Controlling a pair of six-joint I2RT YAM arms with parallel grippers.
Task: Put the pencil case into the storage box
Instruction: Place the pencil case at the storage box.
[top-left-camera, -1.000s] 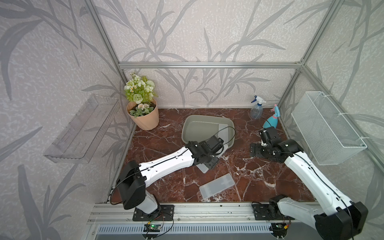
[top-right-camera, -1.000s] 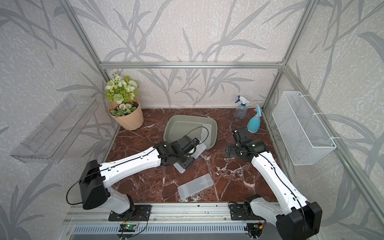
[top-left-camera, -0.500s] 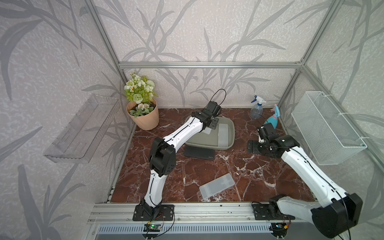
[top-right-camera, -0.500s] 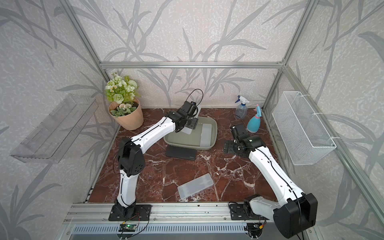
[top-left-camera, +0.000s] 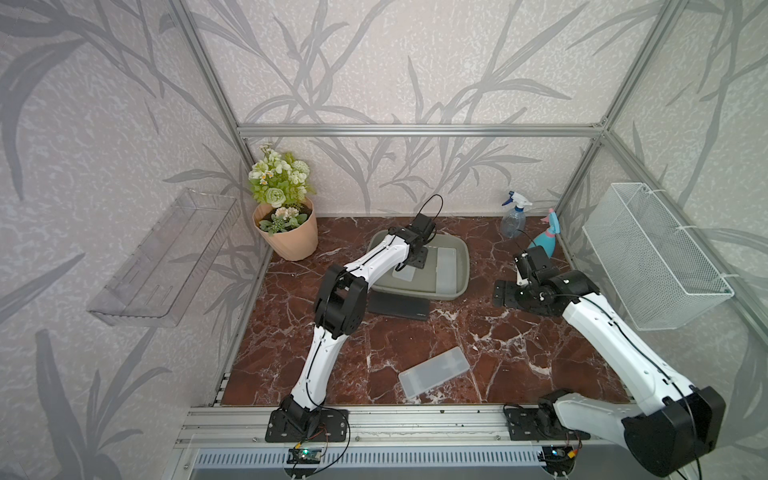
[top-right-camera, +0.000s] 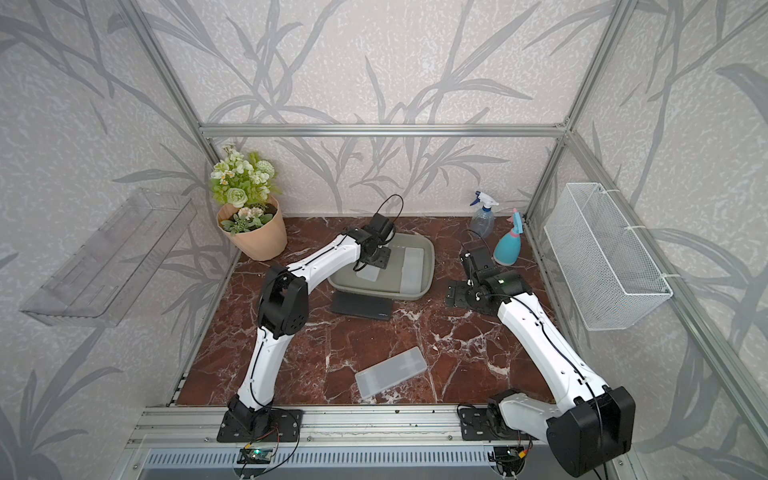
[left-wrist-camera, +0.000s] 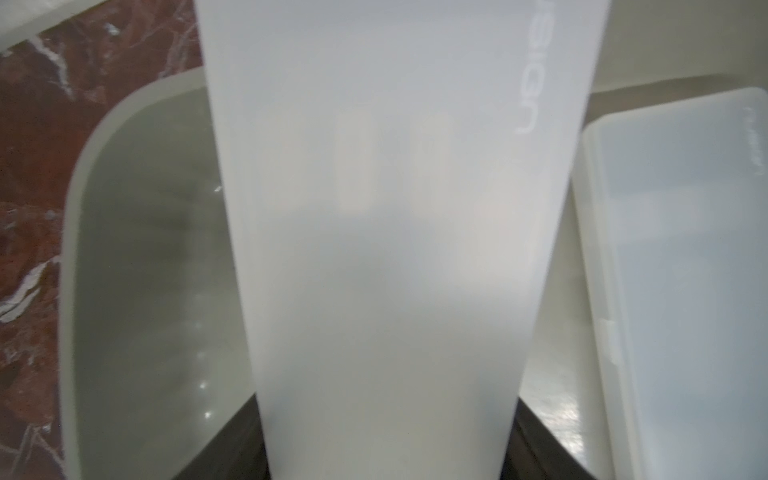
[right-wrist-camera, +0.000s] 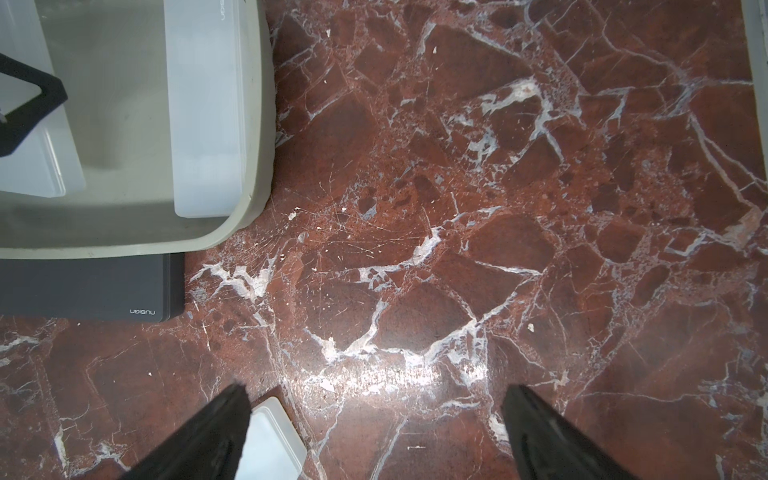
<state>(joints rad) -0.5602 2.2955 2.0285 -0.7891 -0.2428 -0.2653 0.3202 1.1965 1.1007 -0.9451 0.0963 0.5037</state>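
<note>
Moved: left arm (top-left-camera: 374, 259), across and down since a second ago, to above the storage box (top-left-camera: 440, 294).
Left gripper (top-left-camera: 417, 261): clamped on the frosted pencil case (left-wrist-camera: 382, 249), tilted over the box.
Right gripper (right-wrist-camera: 378, 388): spread wide, empty, above the floor.
</note>
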